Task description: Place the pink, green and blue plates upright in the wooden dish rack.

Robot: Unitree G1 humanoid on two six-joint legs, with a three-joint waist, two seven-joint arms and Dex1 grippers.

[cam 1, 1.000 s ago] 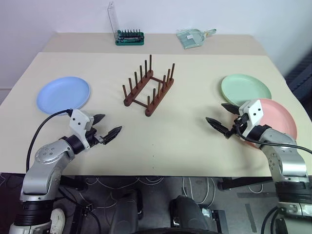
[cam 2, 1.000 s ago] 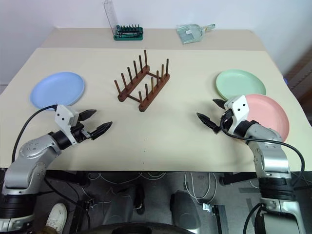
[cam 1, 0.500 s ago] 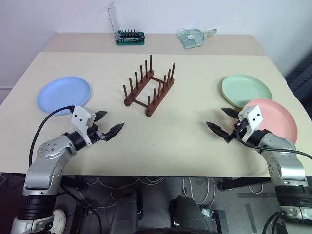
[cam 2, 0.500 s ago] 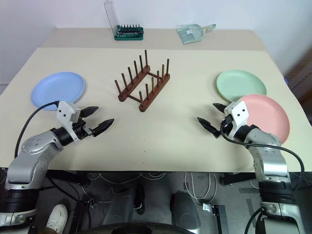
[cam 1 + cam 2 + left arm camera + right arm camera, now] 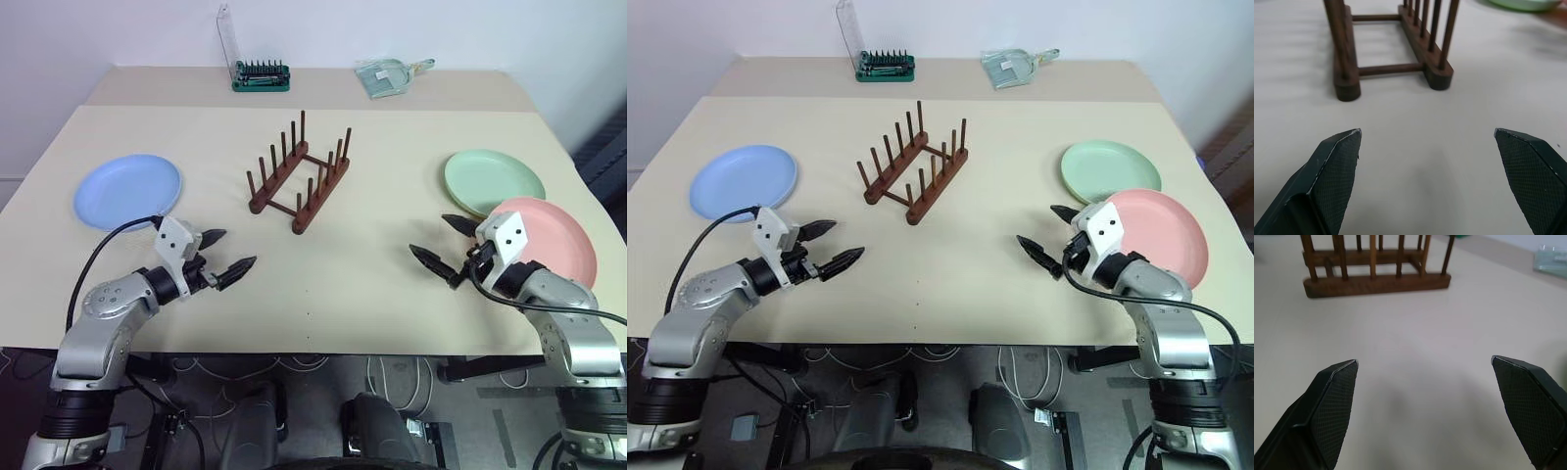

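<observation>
Left eye view: wooden dish rack [image 5: 300, 180] lengthwise far-right

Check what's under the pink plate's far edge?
The pink plate lies flat on the table, its far rim overlapping the near rim of the green plate. That covered strip of green rim is hidden, and so is the table beneath the pink plate.

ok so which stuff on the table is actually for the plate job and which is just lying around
For the job:
- wooden dish rack, no plates in it
- blue plate
- green plate
- pink plate, overlapping the green one

Lying about, at the far edge:
- green screwdriver bit set
- clear packet
</observation>
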